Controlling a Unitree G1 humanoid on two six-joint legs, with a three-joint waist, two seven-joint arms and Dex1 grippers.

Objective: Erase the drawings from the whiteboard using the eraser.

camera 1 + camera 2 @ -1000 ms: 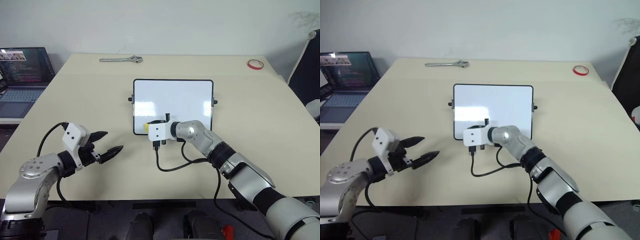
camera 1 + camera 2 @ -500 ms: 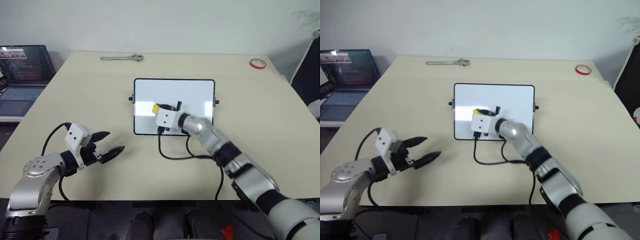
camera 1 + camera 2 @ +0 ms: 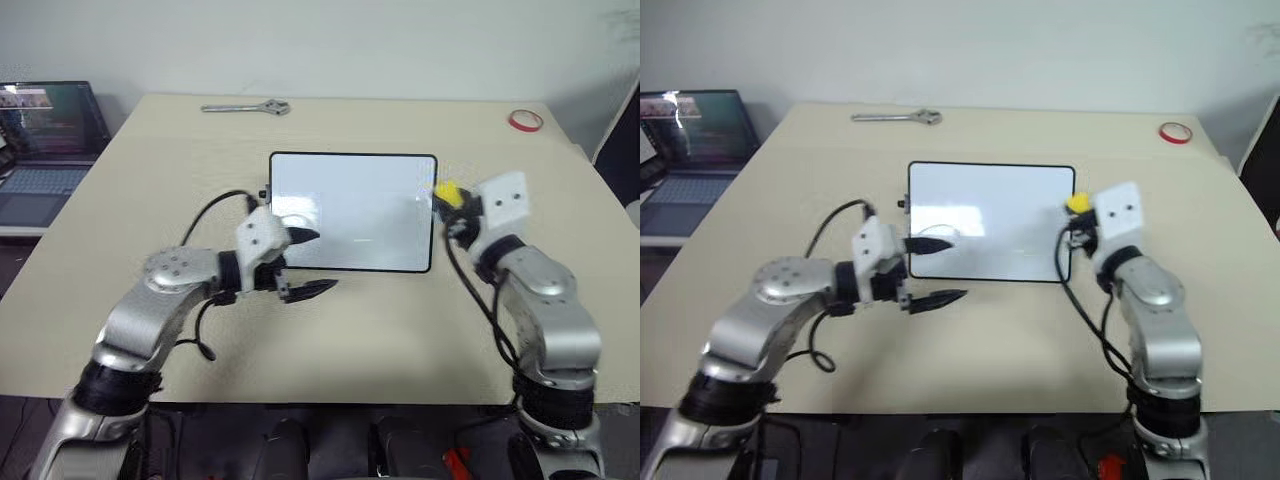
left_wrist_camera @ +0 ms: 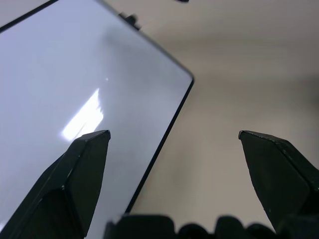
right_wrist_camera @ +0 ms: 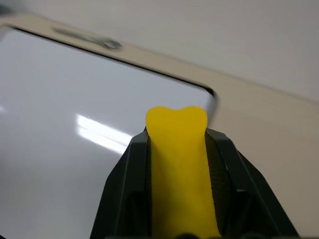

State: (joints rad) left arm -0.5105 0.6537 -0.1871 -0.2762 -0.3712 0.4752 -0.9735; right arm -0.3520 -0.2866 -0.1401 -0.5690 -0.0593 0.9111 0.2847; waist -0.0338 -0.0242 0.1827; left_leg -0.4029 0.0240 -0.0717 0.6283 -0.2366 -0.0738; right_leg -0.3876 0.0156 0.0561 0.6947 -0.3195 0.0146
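Two end effectors now flank the whiteboard (image 3: 352, 211), and the one you care about is the right end effector (image 3: 452, 203), clamped tight on the eraser (image 3: 446, 191), whose yellow end sticks out past the fingertips in the right wrist view. From that end effector the board lies toward the robot's left, its right frame edge just beside the eraser, and its long axis runs side to side across the worktop (image 3: 160, 170), so a sweep leftward would carry the felt along the board's length. The left end effector (image 3: 305, 262) stands wide open and empty at the board's near-left corner, one finger over the white surface and the other over bare worktop; it is close to the board but has nothing to wipe with, so the right arm is the one placed to work. No drawings can be made out on the white face in these views; whether faint strokes remain you cannot tell through the glare. Compared with a second ago, the right end effector has left the board's near-left edge and crossed to its right side, lifting as it went, while the left has swung in from open worktop to the board's corner
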